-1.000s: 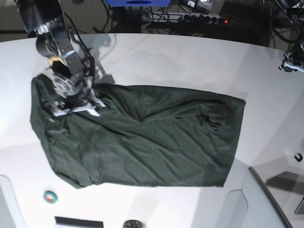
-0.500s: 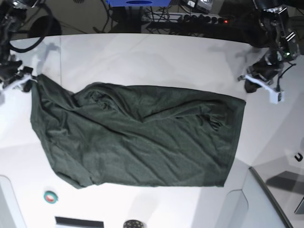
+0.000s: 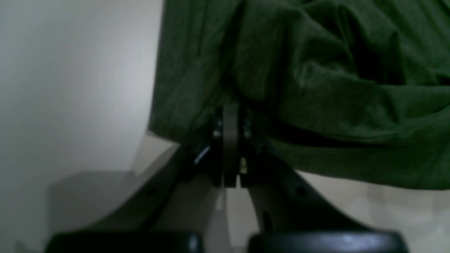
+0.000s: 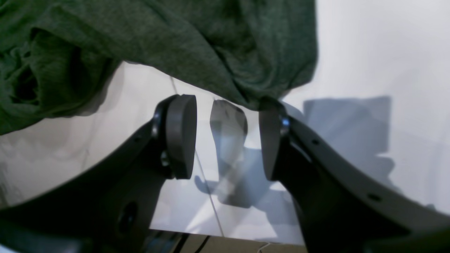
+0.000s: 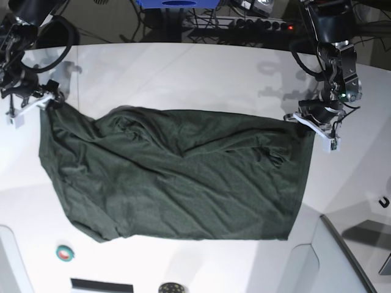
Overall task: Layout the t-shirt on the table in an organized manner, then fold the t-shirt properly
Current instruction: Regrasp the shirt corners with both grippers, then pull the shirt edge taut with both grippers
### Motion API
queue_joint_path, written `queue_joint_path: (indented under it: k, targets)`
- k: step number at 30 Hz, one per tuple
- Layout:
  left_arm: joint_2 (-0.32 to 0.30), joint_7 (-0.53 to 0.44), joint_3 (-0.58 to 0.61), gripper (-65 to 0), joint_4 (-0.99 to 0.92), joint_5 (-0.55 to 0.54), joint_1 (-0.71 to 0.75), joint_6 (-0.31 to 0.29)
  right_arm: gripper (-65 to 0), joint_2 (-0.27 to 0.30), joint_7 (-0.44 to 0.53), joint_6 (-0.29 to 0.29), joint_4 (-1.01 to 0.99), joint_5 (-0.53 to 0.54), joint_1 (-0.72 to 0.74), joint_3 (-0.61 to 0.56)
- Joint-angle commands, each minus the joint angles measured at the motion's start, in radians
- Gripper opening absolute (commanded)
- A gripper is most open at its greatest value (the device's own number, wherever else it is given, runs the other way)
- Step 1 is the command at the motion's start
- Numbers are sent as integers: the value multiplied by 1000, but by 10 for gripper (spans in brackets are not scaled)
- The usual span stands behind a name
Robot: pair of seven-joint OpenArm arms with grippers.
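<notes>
The dark green t-shirt (image 5: 183, 177) lies spread and wrinkled across the white table (image 5: 201, 79). At its upper right corner in the base view, my left gripper (image 5: 313, 127) is shut. The left wrist view shows that gripper (image 3: 230, 112) with its pads pressed together and the t-shirt (image 3: 316, 88) bunched at the tips. My right gripper (image 5: 32, 105) sits at the upper left corner. In the right wrist view it (image 4: 225, 105) stands open, and the t-shirt's (image 4: 211, 42) edge drapes over one fingertip (image 4: 269, 109), with bare table showing in the gap.
A teal tape roll (image 5: 64, 252), a black label (image 5: 101, 285) and a dark round object (image 5: 171, 287) sit near the front edge. A dark seam (image 5: 348, 253) runs at the front right. Cables and a power strip (image 5: 256, 23) lie behind the table.
The right gripper left the shirt's folded upper-left part and moved out to its left corner, and that part now lies flatter. The left arm came in from the far right to the upper right corner.
</notes>
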Motion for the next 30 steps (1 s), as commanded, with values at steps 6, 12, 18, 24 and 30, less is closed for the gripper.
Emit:
queue_joint_path:
  k: [6,12,18,24,30]
  targets:
    - [-44,-42,6,-650,-123,1,-39,-3,-426,14,54,10,6,15,8,5]
    - [-78,-42,6,-650,-149,-2,-31,-3,-515,40,57,10,-35,13,14,5]
    - [-95,-42,-2,-650,-134,-4,1,-3,-329,46,57,10,-51,15,6,5]
    - [-93,-36,-4,-650,-51,-4,44,-3,-323,45,56,10,-48,15,5,41]
    - [-93,-34,-4,-650,-29,-4,52,-3,-320,48,56,10,37,15,-18,104]
